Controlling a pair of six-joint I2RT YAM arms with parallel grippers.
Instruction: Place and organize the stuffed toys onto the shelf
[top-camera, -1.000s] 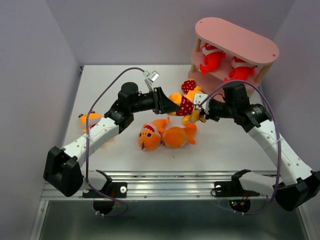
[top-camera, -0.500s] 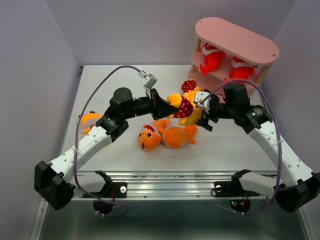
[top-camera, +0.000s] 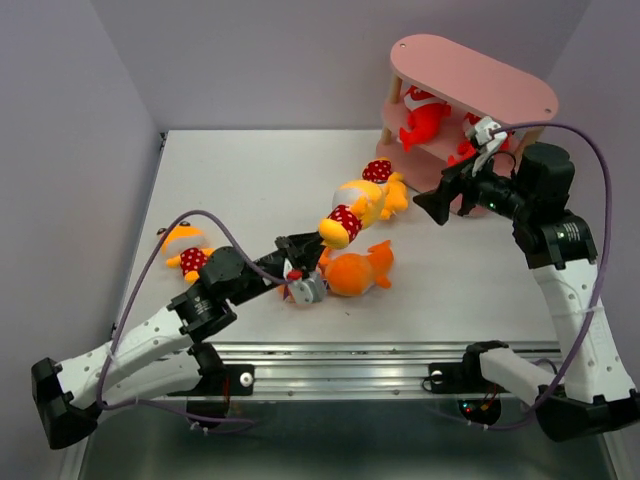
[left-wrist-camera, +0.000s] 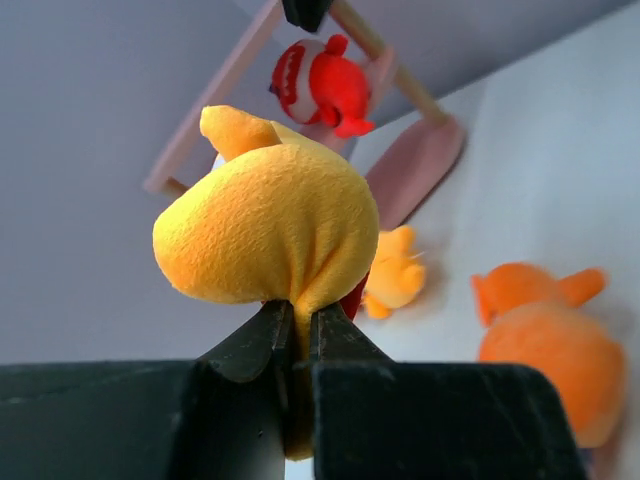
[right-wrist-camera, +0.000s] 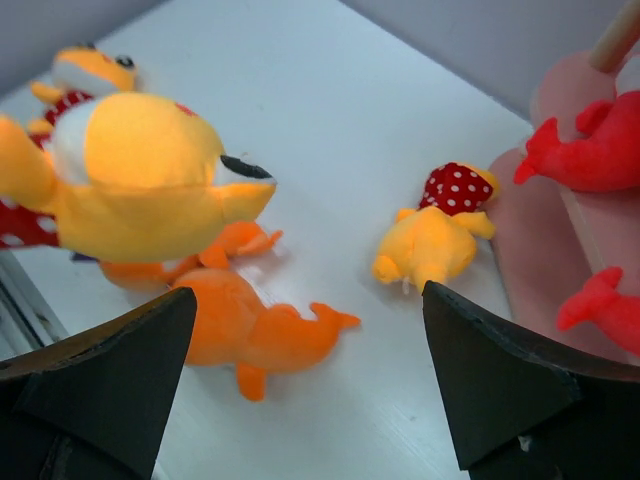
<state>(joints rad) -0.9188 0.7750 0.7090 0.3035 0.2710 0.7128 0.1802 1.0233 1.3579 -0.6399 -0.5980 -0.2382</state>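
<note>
My left gripper is shut on a fold of a yellow-orange stuffed toy with a red dotted part and holds it above the table; the pinch shows in the left wrist view. My right gripper hangs open and empty beside the pink shelf, its fingers wide apart. Two red sharks sit on the shelf's middle board. On the table lie an orange shark, a yellow figure with red dotted clothing, and another figure at far left.
A second orange toy lies mostly hidden under my left wrist. The shelf's lower board reaches close to the yellow figure. Walls close in the table on the left, back and right.
My right gripper opened, let go of the yellow toy and drew back toward the shelf. My left gripper closed on the toy and pulled it toward the near left.
</note>
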